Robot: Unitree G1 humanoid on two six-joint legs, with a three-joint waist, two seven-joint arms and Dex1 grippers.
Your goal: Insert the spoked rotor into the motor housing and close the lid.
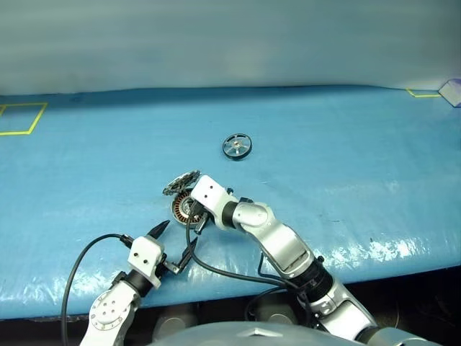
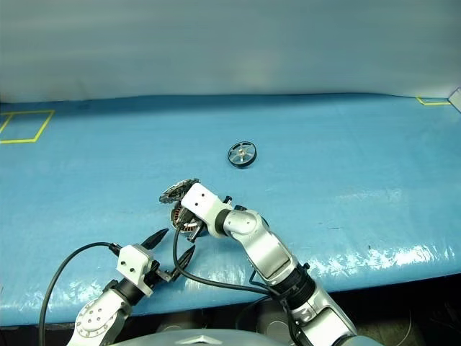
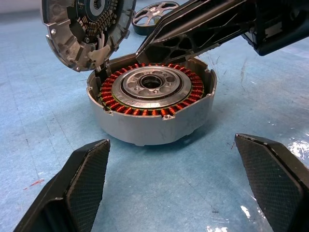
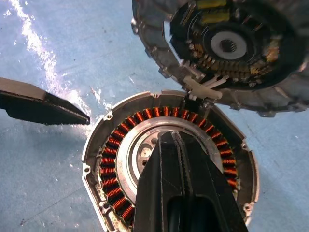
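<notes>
While the left gripper (image 1: 175,249) is hanging with its two black, cross-hatched fingers (image 3: 82,183) spread wide and gripping nothing, the motor housing (image 3: 152,108) is sitting just beyond its tips on the glossy blue table cover (image 1: 346,166). That housing is a squat round case of dull grey metal, mouth facing up, showing a ring of copper-coloured windings around a bright machined centre bearing. Hinged to the housing's far-left rim, the lid (image 3: 84,26) is standing raised and tilting away from the opening, its inner face, with dark patterned parts and a silvery hub, turned towards the housing. Over the housing's open top, the right gripper (image 4: 176,145) is pointing downward and leftward with its tapered black fingers pressed together, holding nothing; whether the tips are touching the bearing is unclear. Well beyond the housing and to its right, the spoked rotor (image 1: 237,147) is lying flat on the cover, a small wheel with dark rim and silvery spokes, axis upright.
</notes>
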